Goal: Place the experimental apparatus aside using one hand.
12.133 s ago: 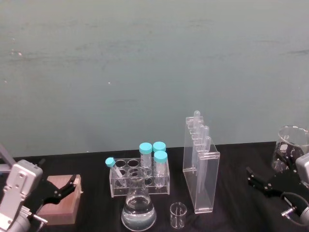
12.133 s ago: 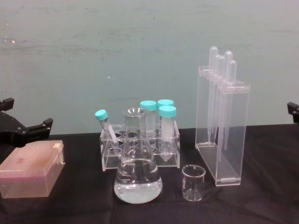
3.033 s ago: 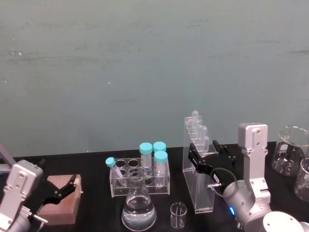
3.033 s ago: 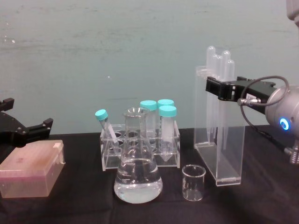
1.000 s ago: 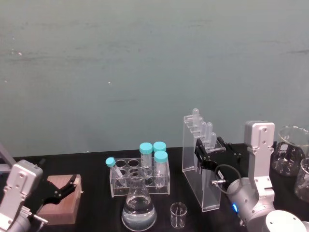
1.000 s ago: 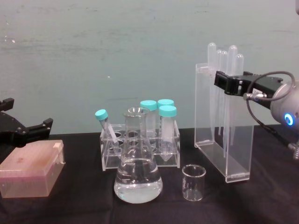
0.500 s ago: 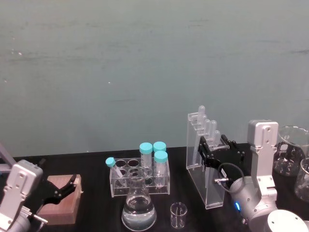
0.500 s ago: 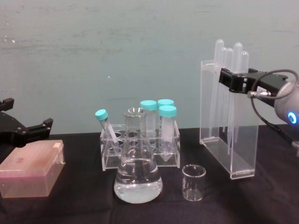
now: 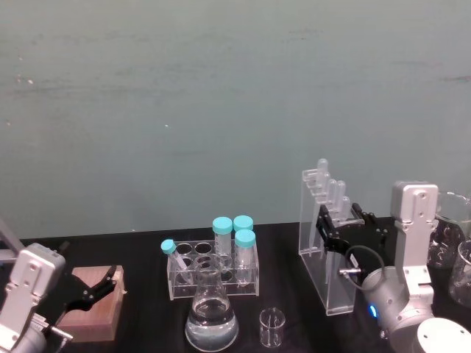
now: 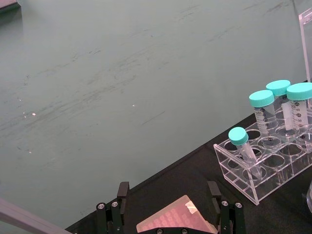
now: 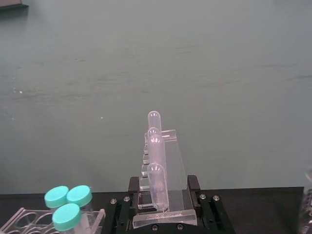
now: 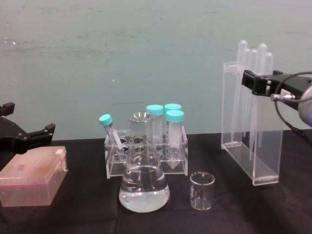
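Observation:
The tall acrylic stand (image 9: 327,261) of plastic pipettes hangs slightly tilted at the right, with my right gripper (image 9: 343,229) shut on its upper edge. From the chest the stand (image 12: 251,141) stands right of the other labware and the right gripper (image 12: 257,82) clamps it near the top. In the right wrist view the black fingers (image 11: 134,187) press both sides of the stand (image 11: 163,195). The conical flask (image 12: 144,187) with clear liquid and the small beaker (image 12: 202,191) sit on the black table in front. My left gripper (image 10: 167,200) is parked open at the far left.
A clear rack (image 12: 146,153) of teal-capped tubes stands behind the flask. A pink box (image 12: 31,176) lies at the left under the left gripper. Large glass beakers (image 9: 450,228) stand at the far right, close to the right arm. A green wall backs the table.
The right gripper has carried the pipette stand to the right, away from the flask and beaker. The left arm, flask, beaker and tube rack have not moved.

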